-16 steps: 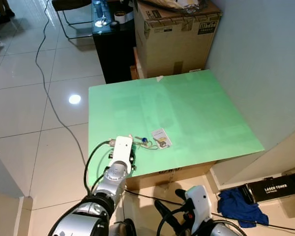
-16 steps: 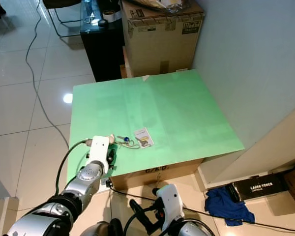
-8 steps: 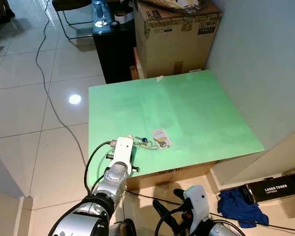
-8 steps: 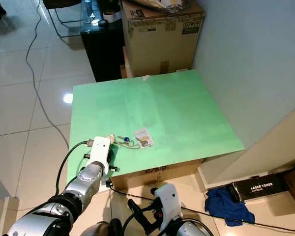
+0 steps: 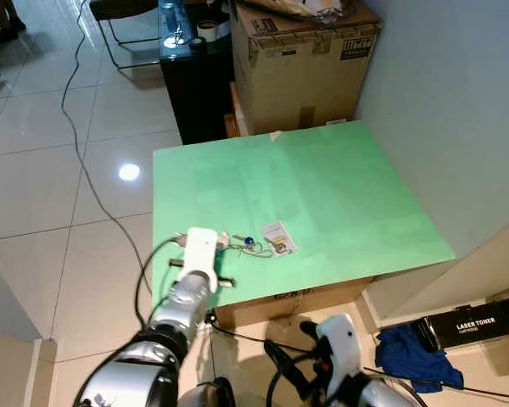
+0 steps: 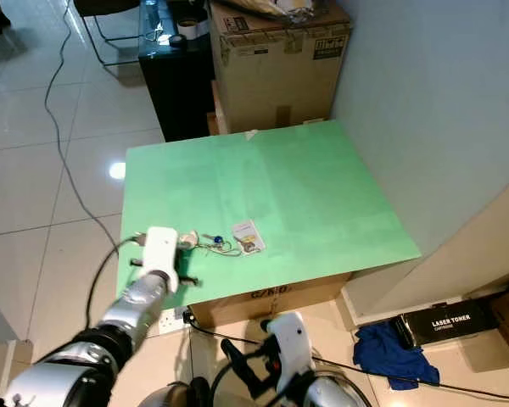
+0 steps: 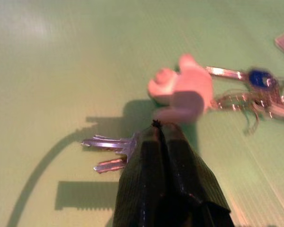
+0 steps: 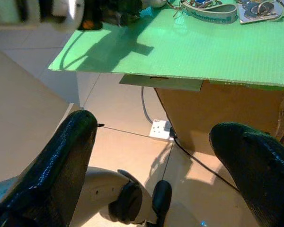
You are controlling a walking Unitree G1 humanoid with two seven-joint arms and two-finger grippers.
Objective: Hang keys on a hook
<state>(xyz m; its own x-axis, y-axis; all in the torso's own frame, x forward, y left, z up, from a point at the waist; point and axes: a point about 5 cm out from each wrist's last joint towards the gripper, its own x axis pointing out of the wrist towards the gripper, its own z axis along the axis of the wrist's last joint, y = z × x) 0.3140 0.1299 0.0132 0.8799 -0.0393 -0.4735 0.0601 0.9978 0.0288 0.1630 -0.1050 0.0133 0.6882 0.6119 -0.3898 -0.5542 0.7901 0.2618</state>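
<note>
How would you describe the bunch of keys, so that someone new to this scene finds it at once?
Find the green table by the wall. Near its front edge, just ahead of the left hand, lies the bunch of keys. Unlike the flat white card beside it, it has a blue-headed key and a pink charm.

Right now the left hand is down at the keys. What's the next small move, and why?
Probably lift the left hand slightly. Its fingers are shut on the heads of two silver keys above the green table, beside a pink charm. They are pinched, and a small lift would raise them further. The right hand hangs open, low.
</note>
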